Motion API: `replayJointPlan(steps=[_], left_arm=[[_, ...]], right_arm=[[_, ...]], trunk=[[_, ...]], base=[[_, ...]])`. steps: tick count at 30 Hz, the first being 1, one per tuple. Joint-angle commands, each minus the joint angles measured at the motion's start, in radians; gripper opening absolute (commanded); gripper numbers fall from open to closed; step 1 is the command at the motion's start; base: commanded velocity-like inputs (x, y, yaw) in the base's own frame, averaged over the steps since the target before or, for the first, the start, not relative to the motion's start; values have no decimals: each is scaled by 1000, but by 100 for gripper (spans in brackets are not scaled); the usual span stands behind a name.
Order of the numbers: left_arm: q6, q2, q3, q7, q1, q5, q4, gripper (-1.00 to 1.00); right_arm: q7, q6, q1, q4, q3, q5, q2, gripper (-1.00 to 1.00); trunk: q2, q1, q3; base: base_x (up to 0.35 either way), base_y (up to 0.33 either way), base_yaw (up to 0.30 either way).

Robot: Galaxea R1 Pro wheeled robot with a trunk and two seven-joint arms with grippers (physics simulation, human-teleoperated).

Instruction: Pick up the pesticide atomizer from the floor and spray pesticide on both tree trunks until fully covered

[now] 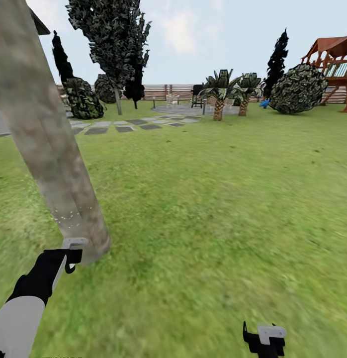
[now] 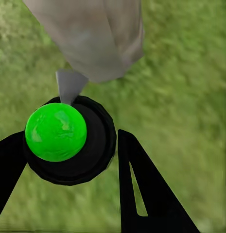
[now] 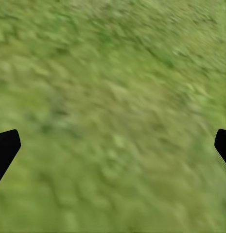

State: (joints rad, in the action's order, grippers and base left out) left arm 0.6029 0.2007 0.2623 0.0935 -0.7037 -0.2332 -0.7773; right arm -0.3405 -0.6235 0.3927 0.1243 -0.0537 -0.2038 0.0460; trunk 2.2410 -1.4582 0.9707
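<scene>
Sprayer [image 2: 69, 143], w/ black round body and bright green cap, sits clamped between the left gripper's [image 2: 69, 160] black fingers [image 2: 142, 189], grey nozzle aimed at the base of the tree trunk [image 2: 98, 39] just beside it. In the head view the left gripper [image 1: 69, 256] is low at the foot of that trunk [image 1: 44, 139], a thick mottled grey-brown column leaning up and off the top left corner; a few tiny white specks of spray [image 1: 64, 215] dot the bark just above the gripper. Right gripper [image 1: 265, 340] hangs low over bare grass well apart from the trunk, fingers [image 3: 6, 148] spread wide w/ nothing between them. Ground is a wide green lawn [image 1: 218, 199], blurry in texture, running back to a brown slat fence [image 1: 158, 92]. Grey stepping stones [image 1: 129, 124] cross the grass toward a paved patch near the fence. Beyond: a tall dark-leaved tree [image 1: 114, 44] w/ thin stem, narrow black trees [image 1: 277, 59], round dark bushes [image 1: 299, 88], two short palms [image 1: 219, 97], and a wooden play frame [image 1: 335, 64] w/ red-brown roof at far right. Pale, lightly clouded sky above.
</scene>
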Motion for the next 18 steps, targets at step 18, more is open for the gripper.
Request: replayJointPlan(steps=[18], left_arm=[[3,-12,-2,10,-19,9,-14,-100]], right_arm=[[0,-1,0,0,0,1,0,100]], trunk=[[0,0,0]], base=[[69,-138,267]])
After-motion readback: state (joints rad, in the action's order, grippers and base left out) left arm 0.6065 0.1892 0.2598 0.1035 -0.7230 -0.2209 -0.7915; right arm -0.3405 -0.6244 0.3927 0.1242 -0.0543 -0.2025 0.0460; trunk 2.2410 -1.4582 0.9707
